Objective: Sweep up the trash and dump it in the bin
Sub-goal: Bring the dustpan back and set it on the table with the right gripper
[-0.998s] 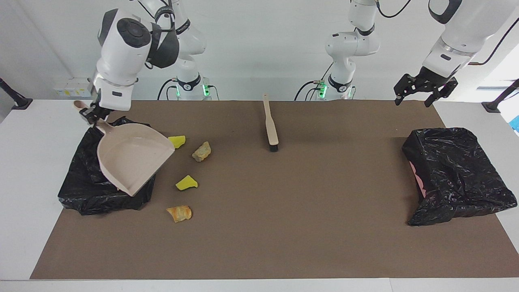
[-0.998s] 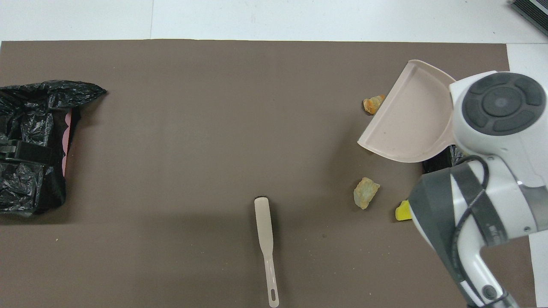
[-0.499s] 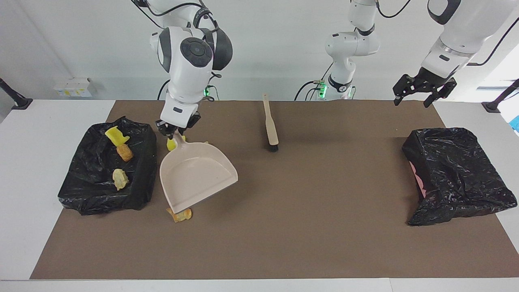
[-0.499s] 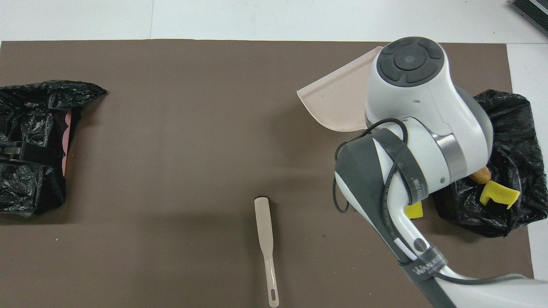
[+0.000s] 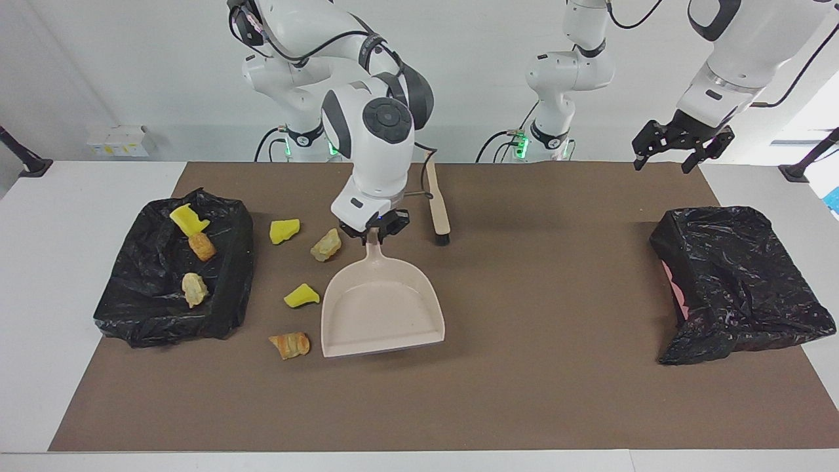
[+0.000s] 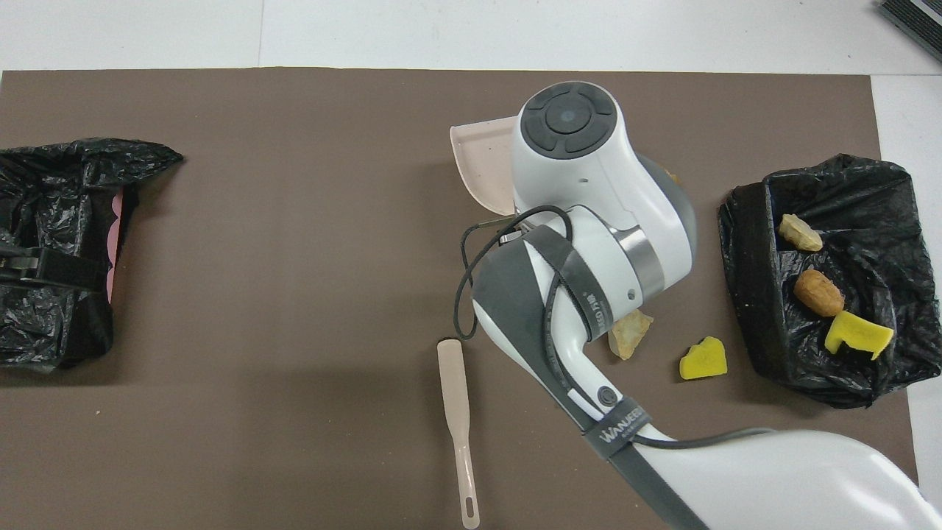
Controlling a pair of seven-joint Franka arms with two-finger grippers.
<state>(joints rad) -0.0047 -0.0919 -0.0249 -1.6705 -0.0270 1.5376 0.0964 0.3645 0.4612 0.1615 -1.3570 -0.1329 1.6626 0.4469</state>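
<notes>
My right gripper (image 5: 373,232) is shut on the handle of the beige dustpan (image 5: 383,308), which is held in the air above the brown mat with its mouth pointing away from the robots. In the overhead view the arm covers it except one corner (image 6: 477,165). Several pieces of trash lie loose beside it toward the right arm's end: a yellow lump (image 5: 284,230), a tan one (image 5: 326,245), a yellow one (image 5: 301,295) and an orange one (image 5: 289,345). The black-bagged bin (image 5: 131,314) holds three more pieces (image 5: 189,219). My left gripper (image 5: 682,141) hangs open over the other bin, waiting.
A beige brush (image 5: 437,203) lies on the mat near the robots, just beside the right gripper. A second black-bagged bin (image 5: 741,282) stands at the left arm's end. The brown mat (image 5: 557,393) covers most of the white table.
My right arm carried the dustpan from over the bin toward the middle of the mat and lowered it, still in the air, beside the loose trash. The bin's contents are now uncovered. The left arm has barely moved.
</notes>
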